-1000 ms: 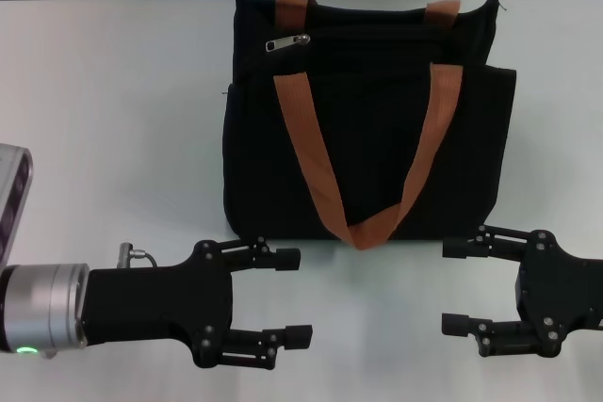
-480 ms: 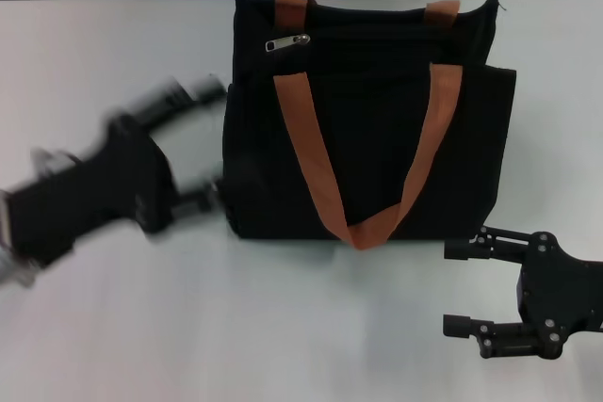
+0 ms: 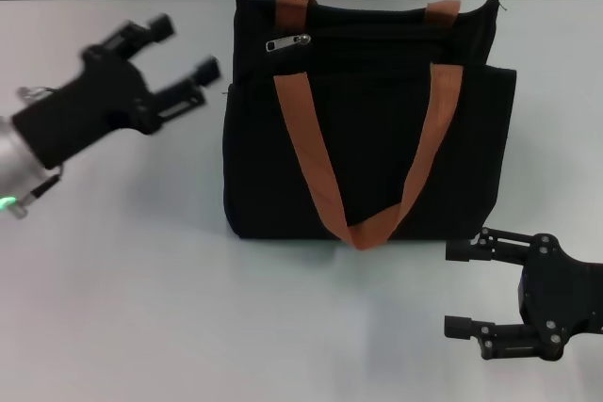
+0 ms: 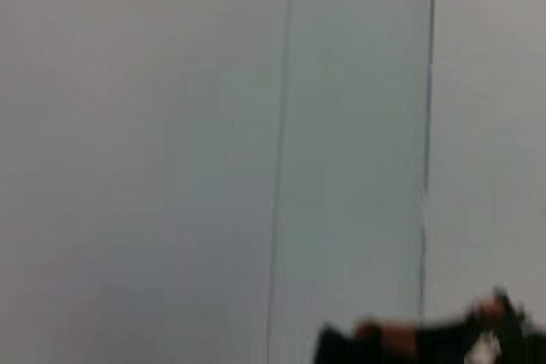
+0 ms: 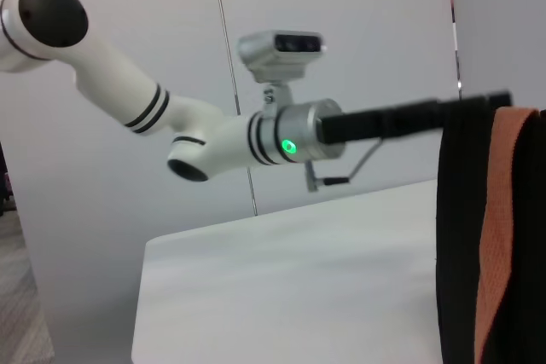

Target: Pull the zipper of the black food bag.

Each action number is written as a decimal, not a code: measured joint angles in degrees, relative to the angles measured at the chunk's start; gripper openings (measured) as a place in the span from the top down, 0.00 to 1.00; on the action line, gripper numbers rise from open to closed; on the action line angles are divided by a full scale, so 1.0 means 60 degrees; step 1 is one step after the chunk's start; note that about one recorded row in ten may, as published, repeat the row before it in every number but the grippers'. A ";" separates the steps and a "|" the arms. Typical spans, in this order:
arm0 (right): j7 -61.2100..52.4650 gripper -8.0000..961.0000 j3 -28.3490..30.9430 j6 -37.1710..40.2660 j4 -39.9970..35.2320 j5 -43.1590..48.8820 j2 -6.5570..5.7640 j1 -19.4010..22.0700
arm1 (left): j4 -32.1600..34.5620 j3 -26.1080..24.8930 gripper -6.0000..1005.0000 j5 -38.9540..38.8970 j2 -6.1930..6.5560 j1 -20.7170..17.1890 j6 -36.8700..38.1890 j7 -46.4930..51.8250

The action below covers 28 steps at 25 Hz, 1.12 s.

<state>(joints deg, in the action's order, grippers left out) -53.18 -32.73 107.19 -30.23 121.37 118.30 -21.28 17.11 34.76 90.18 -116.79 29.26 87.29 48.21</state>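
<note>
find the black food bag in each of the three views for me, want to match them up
Head view: the black food bag lies on the table at upper centre, between the left gripper and the right gripper.
Left wrist view: only a dark blurred strip at the lower edge, probably the bag.
Right wrist view: its side fills the right edge.
Shared landmark: the orange-brown strap.

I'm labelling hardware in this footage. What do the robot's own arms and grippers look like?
Both grippers, left gripper and right gripper, are matte black, with two slim linkage fingers dotted with pivot screws. The left arm is glossy white with black rings, then a silver metal wrist cuff with a green light, a small grey camera above it and a thin cable beneath.
</note>
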 joint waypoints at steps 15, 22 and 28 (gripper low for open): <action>0.0000 0.17 0.0033 0.0044 0.0015 0.0000 0.0000 0.0002 | 0.0234 0.0627 0.24 0.1087 -0.0324 0.1149 -0.2046 -0.0387; 0.0000 0.17 0.0041 0.0043 0.0015 -0.0024 0.0029 0.0015 | 0.0155 0.0591 0.31 0.0113 -0.0326 0.0883 -0.1691 -0.0717; -0.0284 0.17 0.0232 0.0486 0.0174 -0.0546 0.0090 -0.0088 | 0.0060 0.0666 0.54 -0.0213 -0.0339 0.0562 -0.0973 -0.1150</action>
<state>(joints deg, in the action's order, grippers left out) -54.88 -31.34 110.10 -29.19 118.09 118.84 -21.80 17.48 38.76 88.91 -118.83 32.63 81.45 41.31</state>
